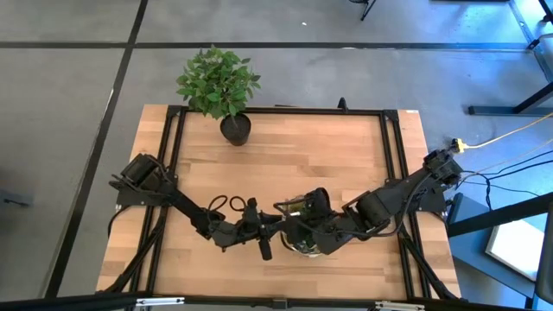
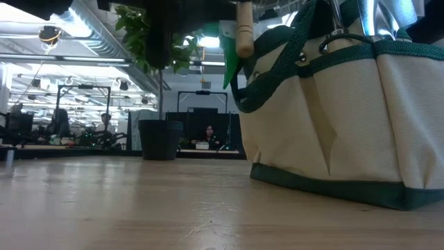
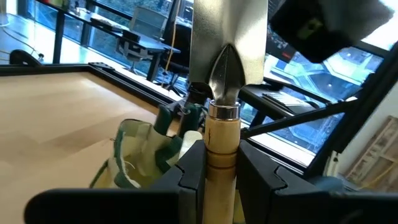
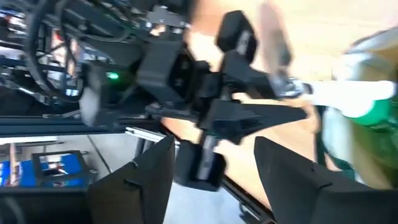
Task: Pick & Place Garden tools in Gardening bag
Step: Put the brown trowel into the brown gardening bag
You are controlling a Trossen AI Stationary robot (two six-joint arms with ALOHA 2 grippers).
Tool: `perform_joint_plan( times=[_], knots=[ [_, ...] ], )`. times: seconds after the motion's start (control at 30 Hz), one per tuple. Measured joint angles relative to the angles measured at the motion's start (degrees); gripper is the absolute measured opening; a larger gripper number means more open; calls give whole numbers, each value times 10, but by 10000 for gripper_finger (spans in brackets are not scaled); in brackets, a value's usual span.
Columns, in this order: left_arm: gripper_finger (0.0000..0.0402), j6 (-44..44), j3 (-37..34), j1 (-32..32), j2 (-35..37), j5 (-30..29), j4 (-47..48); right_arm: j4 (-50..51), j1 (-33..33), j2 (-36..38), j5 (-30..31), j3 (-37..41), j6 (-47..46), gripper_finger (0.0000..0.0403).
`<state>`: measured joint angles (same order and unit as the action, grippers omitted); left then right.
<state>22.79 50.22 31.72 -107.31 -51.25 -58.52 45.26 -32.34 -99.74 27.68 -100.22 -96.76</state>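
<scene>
Gardening bag between both arms; potted plant behind

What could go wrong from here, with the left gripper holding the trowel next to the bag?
1. The left gripper holds the trowel by its round wooden handle; it might twist or slip.
2. The right gripper, open, sits close to the left arm above the bag; they could collide.

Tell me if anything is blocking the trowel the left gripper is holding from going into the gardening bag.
The left gripper grips the trowel by its wooden handle beside the gardening bag. The right gripper is over the bag's opening, and a green spray bottle already stands inside; both crowd the way in.
</scene>
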Motion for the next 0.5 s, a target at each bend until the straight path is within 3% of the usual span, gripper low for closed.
perform_joint_plan(
  times=[0.17, 0.3, 0.5],
  knots=[
    [56, 0, 0, 6, 0, 14, 4, 82, 3, 4, -37, -16, -38, 187],
    [56, 1, 12, 5, 0, 47, 27, 147, 33, 5, -146, -50, -25, 167],
    [56, -30, 91, 15, 0, 73, 164, 157, 88, 6, -286, -55, -13, 172]
  ],
)
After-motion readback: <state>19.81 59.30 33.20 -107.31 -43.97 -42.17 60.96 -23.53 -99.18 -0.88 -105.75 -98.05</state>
